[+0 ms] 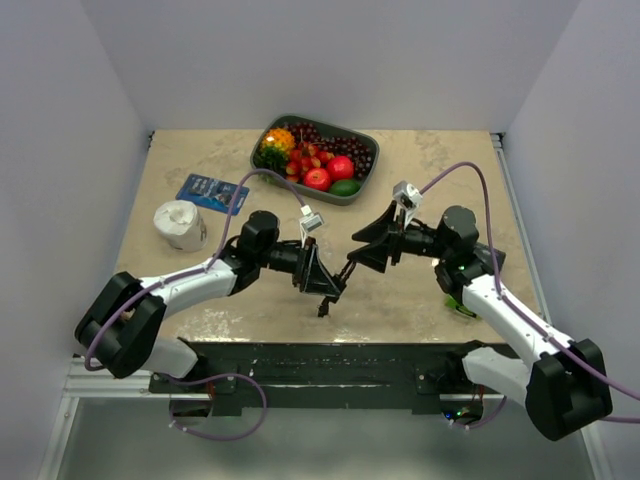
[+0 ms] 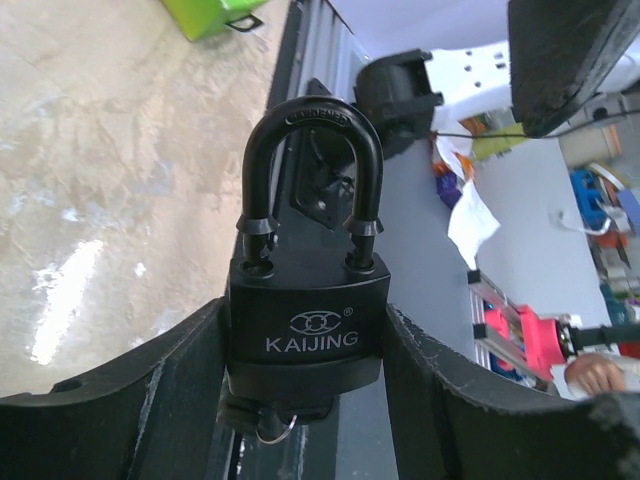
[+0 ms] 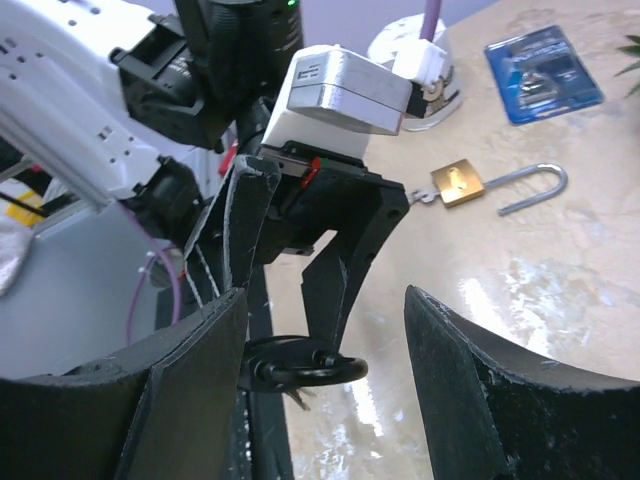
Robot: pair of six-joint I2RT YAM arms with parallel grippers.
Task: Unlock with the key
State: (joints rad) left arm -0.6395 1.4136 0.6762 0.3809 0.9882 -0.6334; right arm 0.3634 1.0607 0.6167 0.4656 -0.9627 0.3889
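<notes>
Right wrist: brass padlock (image 3: 460,184) beyond fingers (image 3: 190,380)

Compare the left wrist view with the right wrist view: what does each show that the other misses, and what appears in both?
Only the left wrist view shows the KAIJING lettering on the black padlock, and a green object. Only the right wrist view shows the brass padlock lying with its shackle open, and the blue packet. Both show the black padlock clamped between the left fingers, and the table.
</notes>
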